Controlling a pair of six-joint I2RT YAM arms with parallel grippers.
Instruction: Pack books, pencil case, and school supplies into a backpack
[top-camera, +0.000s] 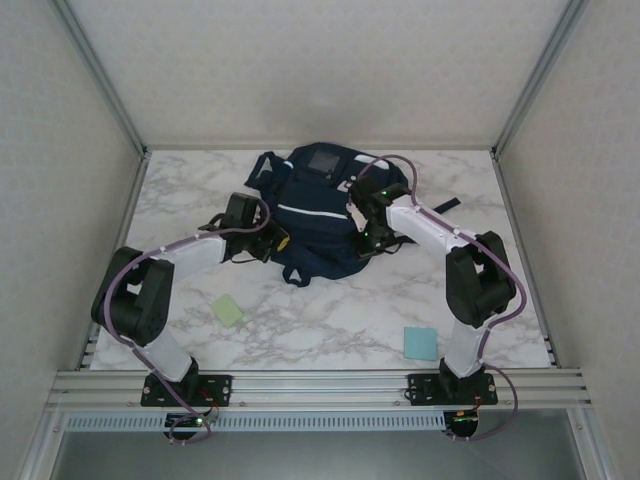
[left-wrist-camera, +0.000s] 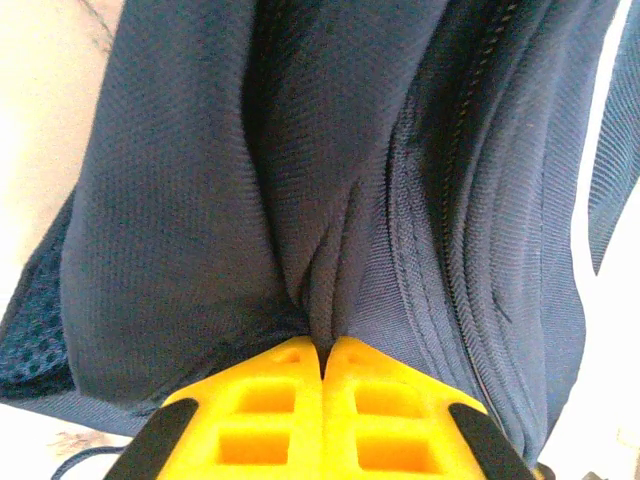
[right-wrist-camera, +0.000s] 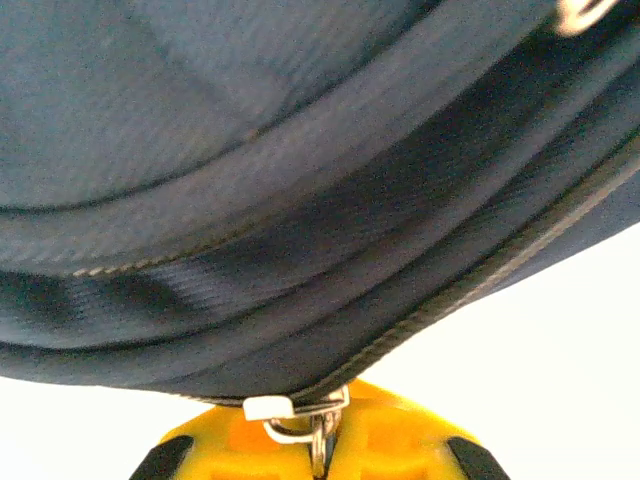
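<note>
Working backpack (top-camera: 310, 215) zip, prob.: left pincer (left-wrist-camera: 322, 345) pinches its fabric (left-wrist-camera: 200, 200), right pincer (right-wrist-camera: 325, 440) pinches zipper pull (right-wrist-camera: 318, 425) (green pad (top-camera: 227, 310), blue pad (top-camera: 420, 343) unpacked); nxt: steady tug.

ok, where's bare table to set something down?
Free: bare table between the pale green pad and light blue pad, near edge; back-left corner, left of the backpack. Crowded: mid-table, where the left tool and right tool clamp the backpack's sides.
</note>
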